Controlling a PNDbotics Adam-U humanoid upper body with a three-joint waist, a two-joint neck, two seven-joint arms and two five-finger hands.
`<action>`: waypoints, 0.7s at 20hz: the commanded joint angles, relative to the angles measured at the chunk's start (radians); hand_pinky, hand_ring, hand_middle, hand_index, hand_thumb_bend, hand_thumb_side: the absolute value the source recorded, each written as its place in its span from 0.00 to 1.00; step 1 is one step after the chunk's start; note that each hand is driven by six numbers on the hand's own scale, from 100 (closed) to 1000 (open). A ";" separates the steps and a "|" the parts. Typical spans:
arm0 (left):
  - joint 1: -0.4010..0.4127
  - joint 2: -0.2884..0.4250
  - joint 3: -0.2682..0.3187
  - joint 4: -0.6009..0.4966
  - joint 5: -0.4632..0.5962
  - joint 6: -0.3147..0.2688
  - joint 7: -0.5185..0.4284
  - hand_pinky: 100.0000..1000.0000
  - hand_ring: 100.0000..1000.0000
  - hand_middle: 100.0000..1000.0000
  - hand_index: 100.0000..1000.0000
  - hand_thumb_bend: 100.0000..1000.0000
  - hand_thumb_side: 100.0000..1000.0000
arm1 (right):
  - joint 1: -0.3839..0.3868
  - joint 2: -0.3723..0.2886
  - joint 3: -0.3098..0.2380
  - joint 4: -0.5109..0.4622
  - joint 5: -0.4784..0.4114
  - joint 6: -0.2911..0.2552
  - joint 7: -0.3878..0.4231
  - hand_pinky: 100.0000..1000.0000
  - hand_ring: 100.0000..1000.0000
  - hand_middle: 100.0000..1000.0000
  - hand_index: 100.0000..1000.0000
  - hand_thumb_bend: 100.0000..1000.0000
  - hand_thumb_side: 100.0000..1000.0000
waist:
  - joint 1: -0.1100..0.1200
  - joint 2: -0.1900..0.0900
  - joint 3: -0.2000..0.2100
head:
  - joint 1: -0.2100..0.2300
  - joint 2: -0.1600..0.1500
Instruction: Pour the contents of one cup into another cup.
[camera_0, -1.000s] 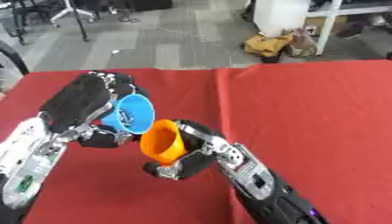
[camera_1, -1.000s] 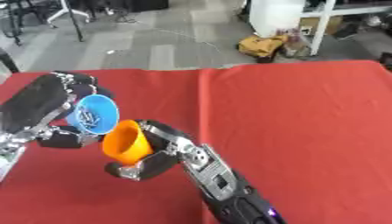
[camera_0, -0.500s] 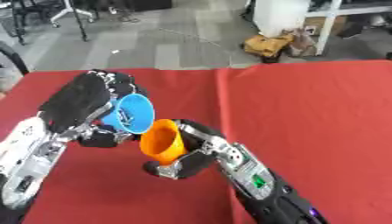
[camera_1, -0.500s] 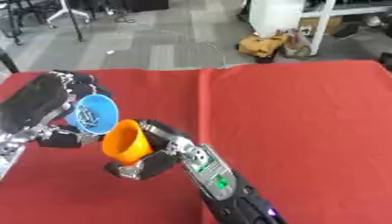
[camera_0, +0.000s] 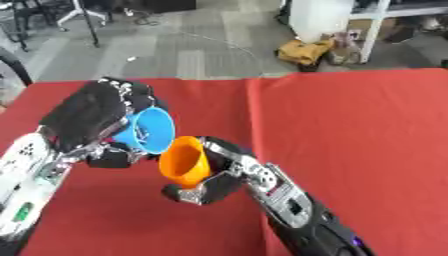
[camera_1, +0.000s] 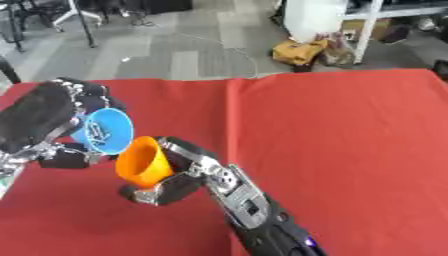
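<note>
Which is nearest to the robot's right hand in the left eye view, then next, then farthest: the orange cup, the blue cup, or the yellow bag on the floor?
1. Orange cup: held in the right hand itself.
2. Blue cup: just up and left, in the left hand.
3. Yellow bag: far off, on the floor beyond the table.

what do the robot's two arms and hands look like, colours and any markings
The left hand is bulky and black with small silver studs along its top edge; its forearm is white with black panels and a small green mark low down. The right hand is black, on a black forearm with silver-grey joint plates bearing round fittings and a purple light near the bottom edge. No loose cables show on the arms.
</note>
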 joint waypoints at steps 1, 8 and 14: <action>-0.017 0.032 0.016 -0.038 -0.018 0.004 -0.010 0.37 0.35 0.33 0.66 0.58 0.00 | -0.019 0.005 -0.004 -0.021 0.001 -0.002 -0.002 0.69 0.37 0.35 0.69 0.25 0.00 | 0.000 -0.019 0.001 | -0.002 -0.001; -0.019 0.035 0.018 -0.072 -0.043 0.015 -0.025 0.37 0.35 0.34 0.66 0.57 0.00 | -0.020 0.004 -0.005 -0.020 0.001 -0.002 0.000 0.69 0.37 0.35 0.69 0.25 0.00 | 0.001 -0.020 0.003 | -0.003 -0.001; -0.023 0.035 0.018 -0.086 -0.061 0.021 -0.028 0.36 0.35 0.33 0.66 0.58 0.00 | -0.020 0.004 -0.005 -0.019 0.002 -0.003 0.000 0.69 0.37 0.35 0.69 0.25 0.00 | 0.002 -0.020 0.003 | -0.004 -0.001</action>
